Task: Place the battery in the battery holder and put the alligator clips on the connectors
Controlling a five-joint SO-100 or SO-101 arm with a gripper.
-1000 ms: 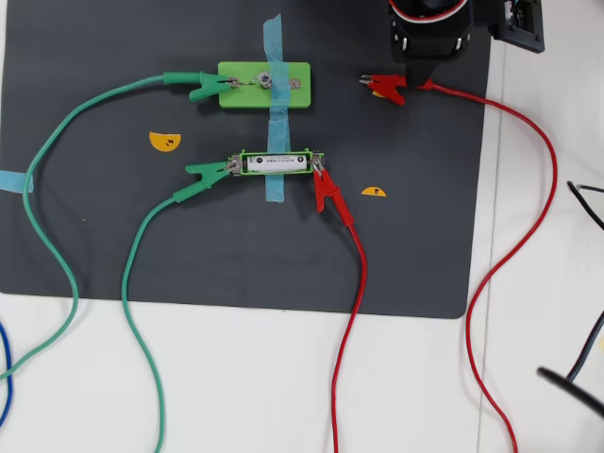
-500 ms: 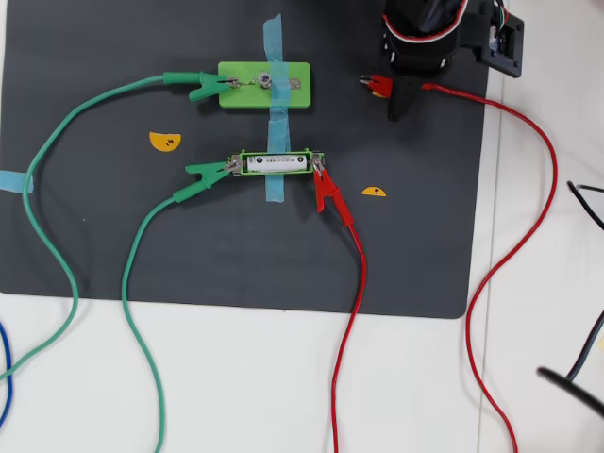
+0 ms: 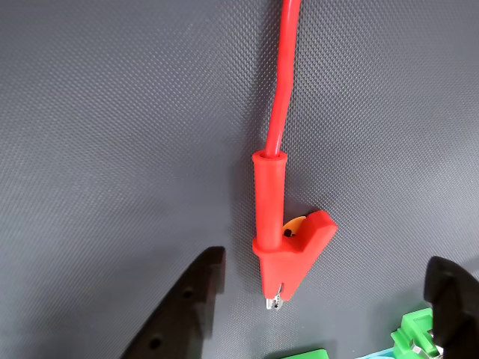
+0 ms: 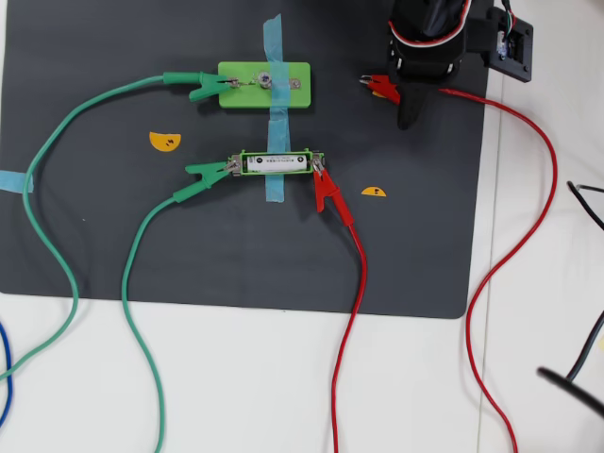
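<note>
A: Starting at the left of the overhead view: two green wires (image 4: 57,236) running in from the table edge onto the dark mat (image 4: 113,236).

B: Ending where?

A: Upper green clip (image 4: 203,86) biting the left tab of the light-green bulb block (image 4: 264,85). Lower green clip (image 4: 209,172) gripping the left tab of the battery holder (image 4: 277,163).

B: And the battery?

A: Lying inside the holder's slot, white battery (image 4: 278,163) lengthwise, a strip of blue tape (image 4: 275,113) running beneath the holder.

B: Moving right?

A: One red clip (image 4: 326,189) clamping the holder's right tab, its red wire (image 4: 354,311) trailing down off the mat. Small yellow marker (image 4: 374,192) sitting just beside it. Right tab of the bulb block (image 4: 295,83) standing bare.

B: The other red clip?

A: Lying loose on the mat near the top, second red clip (image 4: 382,87) pointing its metal nose toward the bulb block, apart from it. Partly hiding under the arm (image 4: 429,38).

B: Fingers?

A: Spreading wide apart in the wrist view, gripper (image 3: 329,307) straddling the second red clip (image 3: 288,254), dark fingers (image 3: 187,307) on either side, touching nothing. Clip resting flat on the mat (image 3: 112,149), a sliver of yellow showing beneath it.

B: Anything at the bottom edge there?

A: Bits of green plastic (image 3: 412,333) peeking in.
</note>
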